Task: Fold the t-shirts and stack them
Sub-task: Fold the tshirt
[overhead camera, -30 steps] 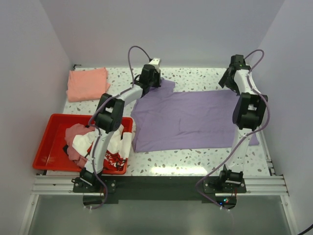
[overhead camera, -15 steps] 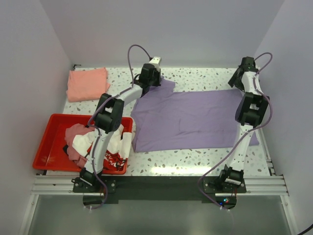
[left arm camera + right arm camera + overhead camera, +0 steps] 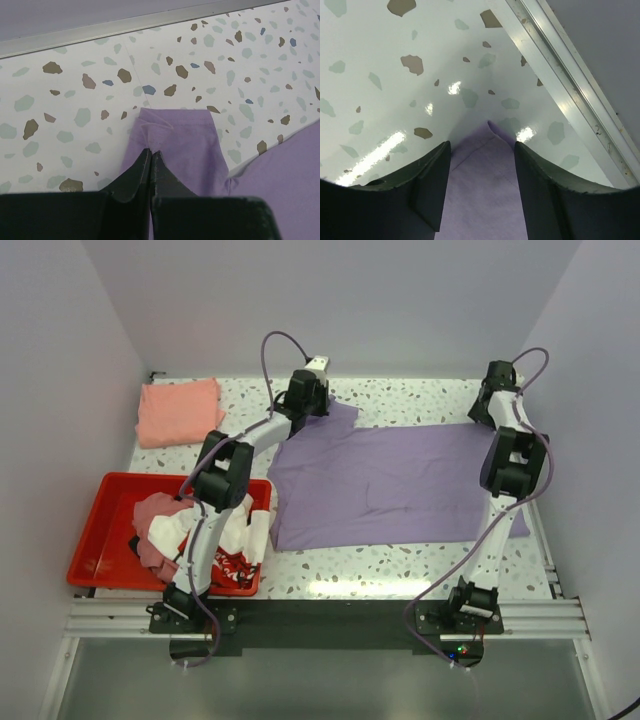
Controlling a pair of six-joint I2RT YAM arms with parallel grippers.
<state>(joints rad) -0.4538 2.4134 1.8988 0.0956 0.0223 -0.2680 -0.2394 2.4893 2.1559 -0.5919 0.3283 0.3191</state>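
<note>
A lavender-purple t-shirt [image 3: 390, 485] lies spread flat across the middle of the table. My left gripper [image 3: 312, 405] is at its far left sleeve. In the left wrist view the gripper [image 3: 151, 151] is shut on the sleeve's hem [image 3: 182, 142]. My right gripper [image 3: 492, 405] is down at the shirt's far right corner. In the right wrist view its jaws [image 3: 482, 145] stand apart on either side of that corner [image 3: 485, 180], with the cloth between them. A folded salmon-pink t-shirt [image 3: 178, 410] lies at the far left.
A red tray [image 3: 105, 540] at the near left holds a heap of white, red-printed and dusty pink shirts [image 3: 195, 535]. Metal rails [image 3: 570, 85] edge the speckled table at the back and the right. Walls stand close on three sides.
My right gripper has moved right to the shirt's far right corner and lowered onto it, its jaws narrowing. The left gripper has kept its hold without moving.
</note>
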